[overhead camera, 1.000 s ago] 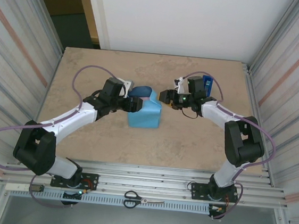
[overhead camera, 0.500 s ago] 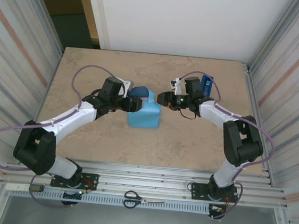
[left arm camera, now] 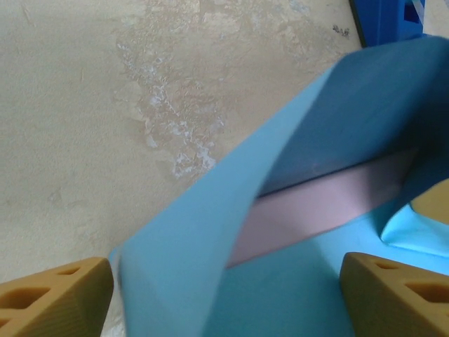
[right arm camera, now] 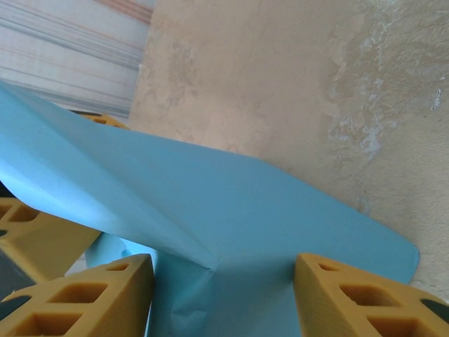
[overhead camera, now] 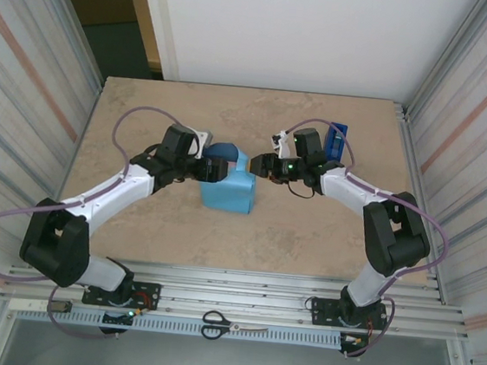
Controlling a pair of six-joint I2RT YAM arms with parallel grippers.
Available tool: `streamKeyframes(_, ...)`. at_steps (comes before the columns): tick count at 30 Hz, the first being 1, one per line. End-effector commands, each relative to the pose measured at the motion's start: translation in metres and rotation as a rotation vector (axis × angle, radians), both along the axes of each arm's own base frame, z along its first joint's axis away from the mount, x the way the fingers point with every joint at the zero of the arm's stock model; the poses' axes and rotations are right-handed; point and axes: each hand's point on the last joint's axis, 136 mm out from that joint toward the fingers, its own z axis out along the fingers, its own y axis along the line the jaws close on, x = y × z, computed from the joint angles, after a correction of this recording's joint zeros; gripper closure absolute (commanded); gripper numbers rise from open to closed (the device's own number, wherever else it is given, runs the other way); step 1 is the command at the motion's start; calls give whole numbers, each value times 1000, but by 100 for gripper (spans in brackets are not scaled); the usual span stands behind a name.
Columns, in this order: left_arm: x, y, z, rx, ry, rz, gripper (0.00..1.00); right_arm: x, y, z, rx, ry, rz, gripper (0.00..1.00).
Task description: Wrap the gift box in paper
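The gift box (left arm camera: 316,207) shows as a pink strip under the paper (overhead camera: 228,190), which lies over it light-blue side out. A raised flap (left arm camera: 365,119) shows the paper's dark face. My left gripper (overhead camera: 216,169) is at the parcel's far left corner. In the left wrist view it (left arm camera: 228,295) is open, its fingers (left arm camera: 56,295) wide apart with the paper between them. My right gripper (overhead camera: 259,165) is at the far right corner. It (right arm camera: 224,295) is open too, and the paper (right arm camera: 231,210) spans the gap between its fingers (right arm camera: 372,302).
A blue tape dispenser (overhead camera: 337,140) stands behind the right arm, towards the back right of the table (overhead camera: 170,218). Scissors (overhead camera: 233,325) lie on the rail at the near edge. Corrugated walls close in both sides.
The right gripper has moved left up against the parcel, which has shifted slightly left and turned. The pink corner still shows in the top view. The left jaws have widened a little.
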Motion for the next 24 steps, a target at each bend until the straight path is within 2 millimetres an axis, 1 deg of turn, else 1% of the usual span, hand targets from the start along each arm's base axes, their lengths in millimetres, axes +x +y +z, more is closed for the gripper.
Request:
streamKeyframes(1,-7,11,31,-18,-53,36,12,-20,-3,-22,-58,77,4,46)
streamKeyframes(4,-10,22,54,-27,-97,78,11,-23,-4,-23,-61,80,6,46)
streamKeyframes(6,-16,23,72,-61,-126,84,18,-23,-5,-24,-63,82,5,46)
streamKeyframes(7,-19,22,79,-85,-134,79,25,-24,-4,-24,-64,80,5,46)
streamKeyframes(8,-22,18,87,-114,-146,65,38,-24,-4,-24,-64,79,6,46)
streamKeyframes(10,-29,8,97,-152,-160,31,59,-24,-3,-24,-65,79,7,46)
streamKeyframes(12,-38,-9,105,-168,-173,-31,73,-24,-3,-24,-66,80,8,46)
streamKeyframes(13,-42,-19,107,-172,-171,-68,79,-24,-2,-24,-66,79,9,46)
streamKeyframes(15,-46,-37,106,-180,-158,-127,86,-25,-2,-22,-66,77,10,46)
streamKeyframes(16,-45,-46,103,-182,-138,-148,90,-25,-1,-23,-68,76,12,46)
streamKeyframes(19,-41,-67,96,-182,-98,-185,93,-27,-1,-24,-74,77,17,46)
streamKeyframes(22,-28,-70,82,-150,-60,-134,100,-29,-1,-25,-76,77,19,47)
streamKeyframes(24,-20,-71,74,-138,-43,-107,100,-30,-1,-26,-79,78,20,47)
